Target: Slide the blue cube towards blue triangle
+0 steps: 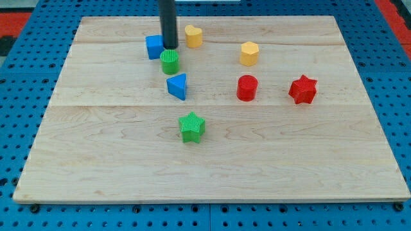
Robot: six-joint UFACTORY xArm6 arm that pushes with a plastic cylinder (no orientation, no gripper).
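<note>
Green cylinder (170,62), green star (191,126), red cylinder (246,88) (star-shaped red block (303,90) beside it), two yellow blocks (193,36) (249,54).

Wooden board (270,167) (pale planks) carries eight coloured blocks.

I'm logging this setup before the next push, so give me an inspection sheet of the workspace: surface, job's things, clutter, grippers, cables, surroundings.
Surface: pale wooden board, flat, planks running across the view.
Job's things: blue cube near the view's top left; blue triangle below it, apart from it, with the green cylinder between them.
Clutter: green star, red cylinder, red star, and two yellow blocks, shapes unclear.
Grippers: no pincer; my tip sits just right of the blue cube, directly above the green cylinder in the view.
Cables: nothing seen.
Surroundings: blue perforated base around the board; red patches at the top corners.
</note>
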